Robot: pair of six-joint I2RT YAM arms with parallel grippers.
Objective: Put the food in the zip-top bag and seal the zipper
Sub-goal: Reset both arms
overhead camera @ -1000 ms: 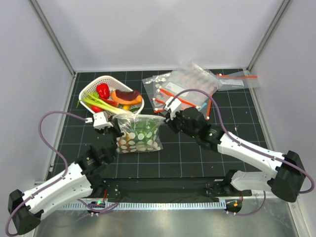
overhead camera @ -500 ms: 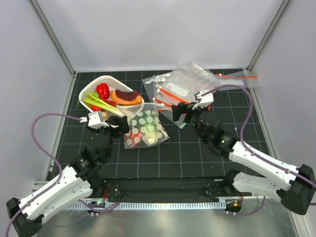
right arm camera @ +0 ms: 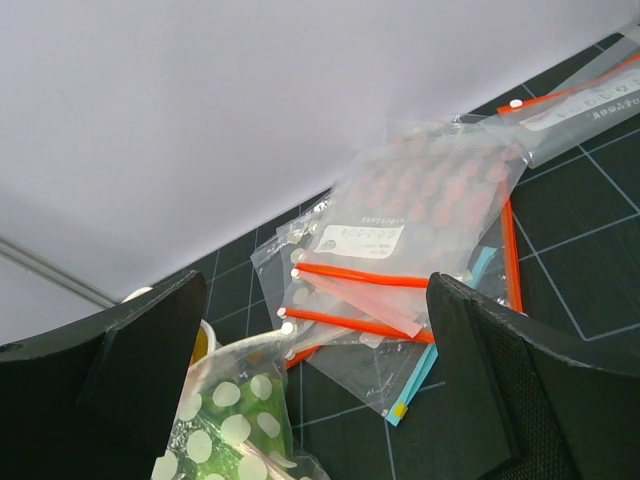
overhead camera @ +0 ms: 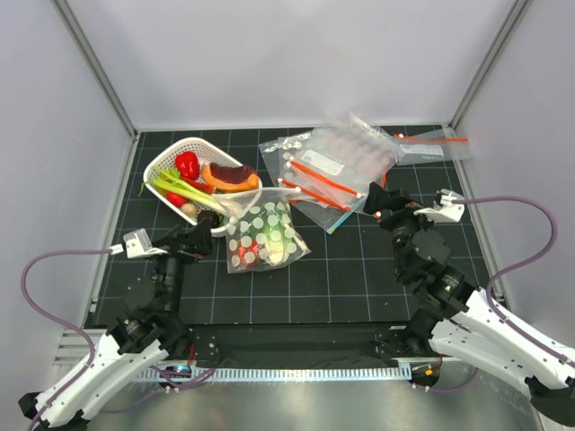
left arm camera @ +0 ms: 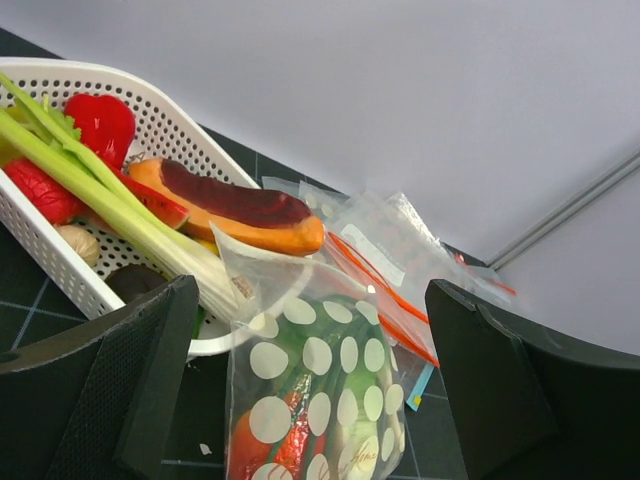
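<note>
The zip-top bag, clear with white polka dots, lies on the black mat with its mouth end leaning on the basket. The food is inside it: green lettuce and a small orange-red piece. The zipper is a pale strip along the bag's top edge; whether it is sealed I cannot tell. My left gripper stands open just left of the bag, touching nothing. Over to the right of the bag, my right gripper is open and empty. In the right wrist view the bag shows low on the left.
A white basket at the back left holds a red pepper, long celery stalks and an orange and maroon piece. Plain clear bags with red-orange strips are piled at the back right, near my right gripper.
Both grippers opened, let go of the polka-dot bag and drew apart. The bag, held up by its top edge before, now lies loose on the mat.
</note>
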